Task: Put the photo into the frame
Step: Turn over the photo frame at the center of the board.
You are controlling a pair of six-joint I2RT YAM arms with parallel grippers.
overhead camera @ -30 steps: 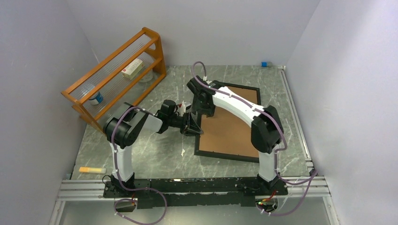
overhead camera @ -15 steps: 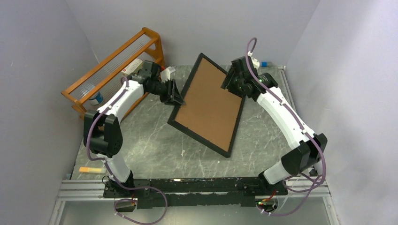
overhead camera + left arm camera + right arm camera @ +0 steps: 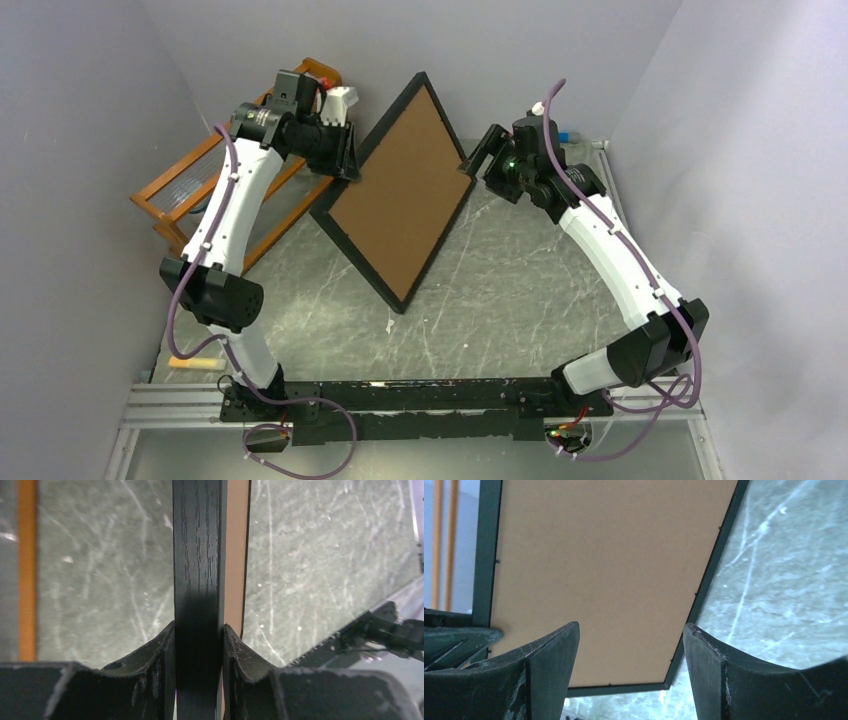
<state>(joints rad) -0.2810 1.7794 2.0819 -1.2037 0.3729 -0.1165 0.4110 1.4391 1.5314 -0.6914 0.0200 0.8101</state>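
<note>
Left gripper (image 3: 198,630): jaws narrow, pinched on the black border of the frame (image 3: 198,555), one finger on each face, so this arm alone carries it.
Grip site: the frame's upper left edge, which leaves both broad faces free.
Right gripper (image 3: 631,627): jaws spread wide with nothing between them, just beside the frame's right corner. Whether a finger touches the corner cannot be told.
Frame: raised on edge like a diamond and steeply tilted, its back towards the overhead camera. Its lowest corner is near the table (image 3: 500,290); contact cannot be told.
Backing board (image 3: 599,570): seated inside the border, closing the back.
Photo: visible in no view. If already loaded, it would lie behind the board, on the glass side that faces away.
Stage (judged): frame being presented or turned, with the right arm free to take a fresh hold.
Risk (judged): a single edge grip may let the frame swing.
Surroundings: orange rack (image 3: 190,190) behind the left arm.
</note>
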